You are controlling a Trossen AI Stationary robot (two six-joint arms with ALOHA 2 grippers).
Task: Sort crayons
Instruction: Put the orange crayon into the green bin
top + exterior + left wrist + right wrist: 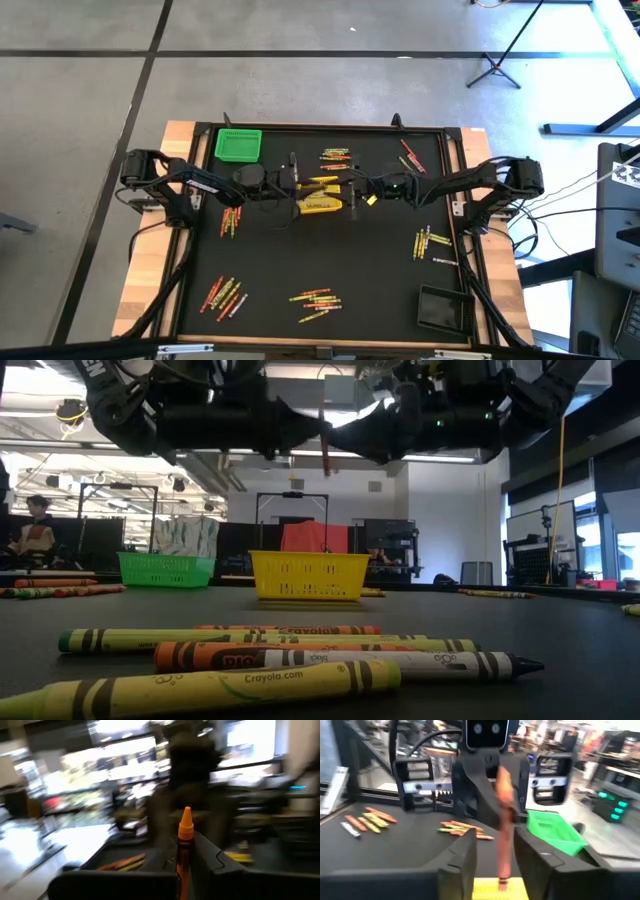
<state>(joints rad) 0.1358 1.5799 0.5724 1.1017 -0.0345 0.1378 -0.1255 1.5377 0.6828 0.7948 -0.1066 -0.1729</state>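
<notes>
Over the middle of the table my two grippers meet tip to tip, both pointing level, above the yellow basket (pixel 322 206). An orange crayon (pixel 185 837) stands upright between them. My left gripper (pixel 184 862) is shut on it. My right gripper (pixel 495 855) is open, one finger on each side of the same crayon (pixel 504 820); I cannot tell whether they touch it. In the low view the crayon (pixel 324 445) hangs clear above the yellow basket (pixel 308 575). Other crayons lie in loose groups on the black table top (pixel 320 298). My left gripper pinches the orange crayon's wrapped shaft (pixel 183 851) between its two fingers. The fingers come in level from the table's left and lie across the crayon. The crayon stands upright with its pointed tip (pixel 186 814) up, lifted clear above the yellow basket.
A green basket (pixel 238 146) stands at the far left and a black basket (pixel 443 308) at the near right. Crayon groups lie at the near left (pixel 225 295), right (pixel 432 243) and far middle (pixel 336 155). Raised edges frame the table top.
</notes>
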